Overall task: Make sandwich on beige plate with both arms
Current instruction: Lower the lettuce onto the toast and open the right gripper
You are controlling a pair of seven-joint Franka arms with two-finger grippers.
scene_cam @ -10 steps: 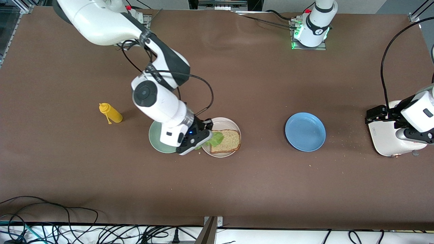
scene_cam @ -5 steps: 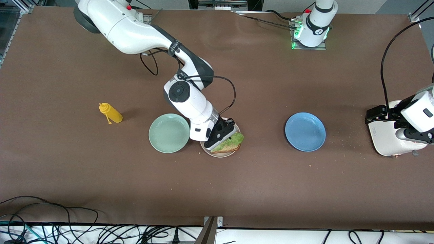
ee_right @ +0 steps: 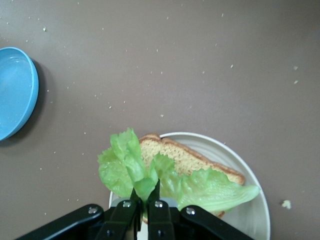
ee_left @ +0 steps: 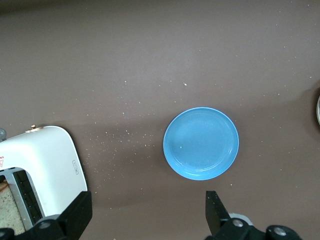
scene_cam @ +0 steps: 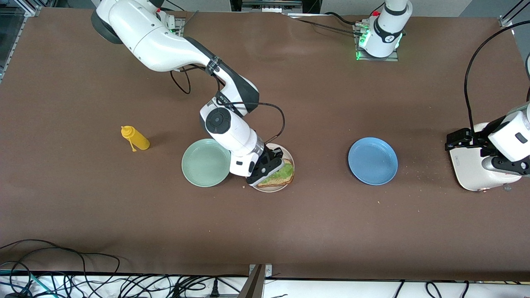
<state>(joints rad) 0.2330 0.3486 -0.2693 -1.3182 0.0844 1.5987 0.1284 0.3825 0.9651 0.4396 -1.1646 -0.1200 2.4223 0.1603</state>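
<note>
A brown bread slice point(scene_cam: 285, 179) lies on the beige plate point(scene_cam: 288, 156) mid-table. A crinkly green lettuce leaf point(scene_cam: 284, 171) lies spread over the slice. My right gripper point(scene_cam: 273, 167) is low over the plate and shut on the lettuce leaf point(ee_right: 135, 167); the right wrist view shows the bread point(ee_right: 172, 152) and the plate point(ee_right: 250, 200) under the leaf. My left gripper point(scene_cam: 463, 140) waits, open and empty point(ee_left: 147, 220), beside the white toaster point(scene_cam: 476, 169) at the left arm's end. One bread slice shows on the plate.
A mint-green plate point(scene_cam: 206, 162) sits beside the beige plate toward the right arm's end. A yellow mustard bottle point(scene_cam: 135, 138) lies farther toward that end. A blue plate point(scene_cam: 372, 161), also in the left wrist view point(ee_left: 201, 143), lies between the beige plate and the toaster point(ee_left: 42, 170).
My right gripper carried the lettuce leaf from the plate's edge over the bread and lowered it onto the slice. The left arm has not moved.
</note>
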